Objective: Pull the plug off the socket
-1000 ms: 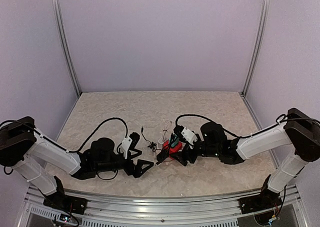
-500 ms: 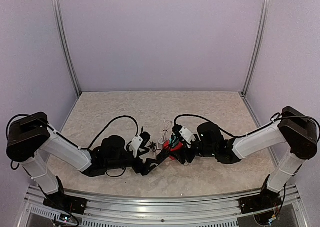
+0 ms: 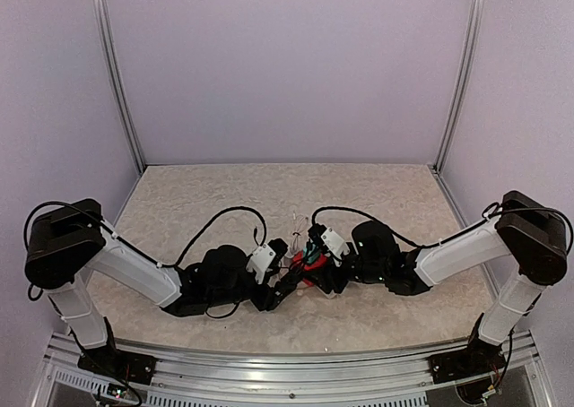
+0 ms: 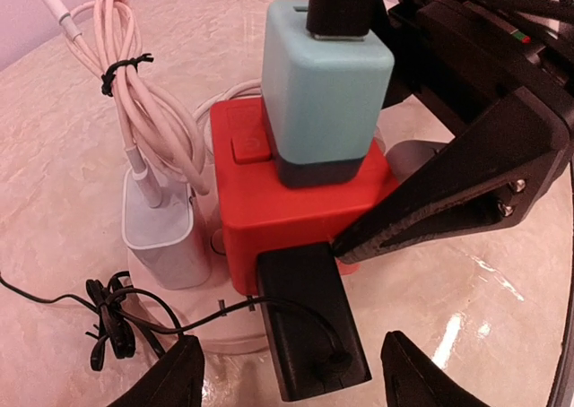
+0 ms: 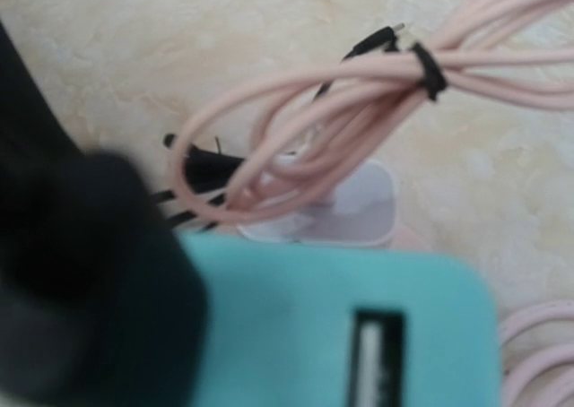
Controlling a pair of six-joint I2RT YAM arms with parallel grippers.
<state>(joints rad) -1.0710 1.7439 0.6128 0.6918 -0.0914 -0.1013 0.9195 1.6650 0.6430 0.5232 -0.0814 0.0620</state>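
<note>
The left fingers (image 4: 182,382) stand apart, one on each side of the black plug (image 4: 309,331) that juts from the near face of the socket (image 4: 278,201). In the wrist view they touch neither flank. Over the last second they have drawn narrower while the left arm slid in from well to the left until it reached the cube. The right fingers (image 4: 448,201) have narrowed too. One tip rests against the socket's lower corner, but I cannot tell whether they actually clamp. By my reading the left is about to grip the plug while the right braces, and the pull has not yet begun. The socket, a glossy bright red hard-plastic cube, sits between the two arms near the middle of the table (image 4: 54,210), whose pale marbled surface shines. The plug is a matte rectangular block trailing a thin black wire (image 4: 112,322). A smooth, round-edged teal charger (image 4: 327,75) stands on top, and beside it a white charger (image 4: 166,228) carries a tied coil of pale pink cable (image 4: 134,102).
</note>
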